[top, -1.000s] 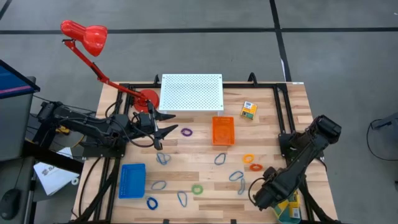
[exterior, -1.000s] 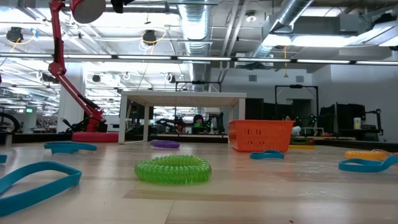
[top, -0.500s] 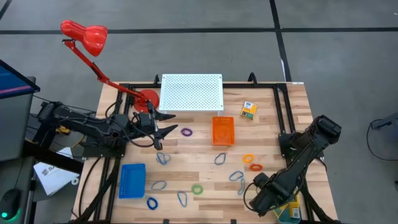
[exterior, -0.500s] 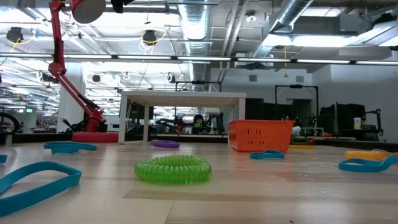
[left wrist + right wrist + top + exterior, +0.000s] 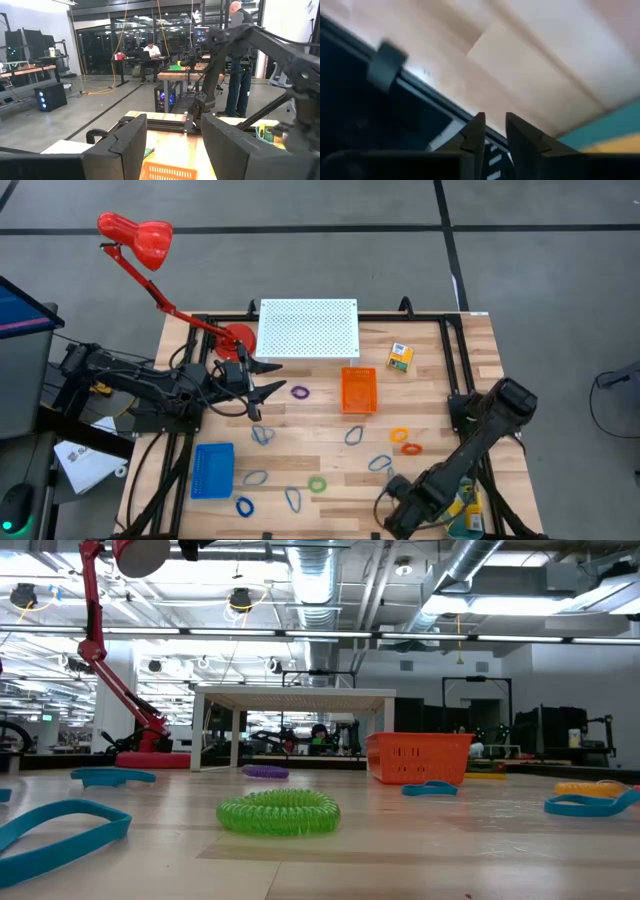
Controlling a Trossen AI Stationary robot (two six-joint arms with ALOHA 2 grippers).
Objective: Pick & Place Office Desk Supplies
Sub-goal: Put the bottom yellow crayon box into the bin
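Right gripper (image 5: 392, 518): low at near table edge, beside teal tray (image 5: 465, 515); fingers (image 5: 475, 135) narrow, nothing visibly held.
Left gripper (image 5: 262, 388): fingers (image 5: 127, 145) wide, empty, near purple ring (image 5: 300, 392).
Yellow box (image 5: 400, 357): far right of table.
Green ring (image 5: 317, 484), orange rings (image 5: 405, 441), clip loops (image 5: 262, 435): scattered mid-table.

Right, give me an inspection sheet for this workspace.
Surface: wooden table, flat.
Job's things: yellow box at the far right; green ring, other rings and clip loops scattered loose.
Clutter: orange tray, blue tray, red lamp, white perforated board.
Grippers: left gripper open, empty, raised; right gripper at the near edge.
Cables: yellow cords hanging in the room.
Surroundings: standing person beyond the table.
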